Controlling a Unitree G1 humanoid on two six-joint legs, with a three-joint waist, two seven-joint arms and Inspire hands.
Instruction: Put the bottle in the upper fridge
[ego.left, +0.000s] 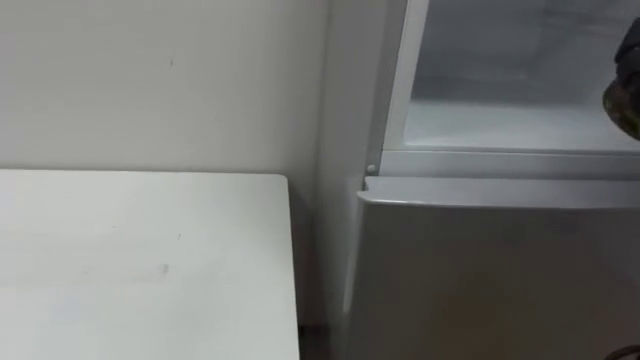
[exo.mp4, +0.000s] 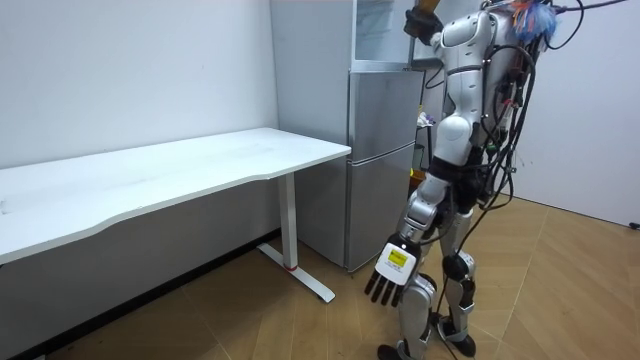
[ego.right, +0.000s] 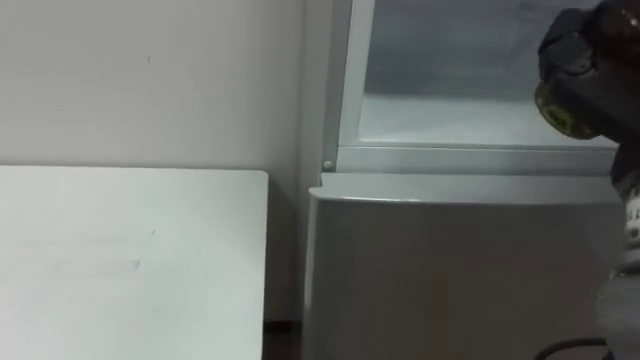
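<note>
The upper fridge (ego.right: 470, 120) stands open, showing a pale bare shelf inside. My right hand (ego.right: 585, 60) is raised at the compartment's right front, dark fingers curled round the bottle (ego.right: 562, 108), of which a yellow-green band shows. In the left eye view a sliver of the bottle (ego.left: 626, 105) shows at the right edge. In the room view I stand facing the fridge (exo.mp4: 380, 160), right hand (exo.mp4: 420, 22) lifted to the upper compartment. My left hand (exo.mp4: 392, 270) hangs by my thigh with its fingers straight.
The grey lower fridge door (ego.right: 450, 270) is closed below the open compartment. A long white table (ego.left: 140, 260) stands against the wall on my left, a narrow gap between it and the fridge. Wooden floor lies behind me in the room view.
</note>
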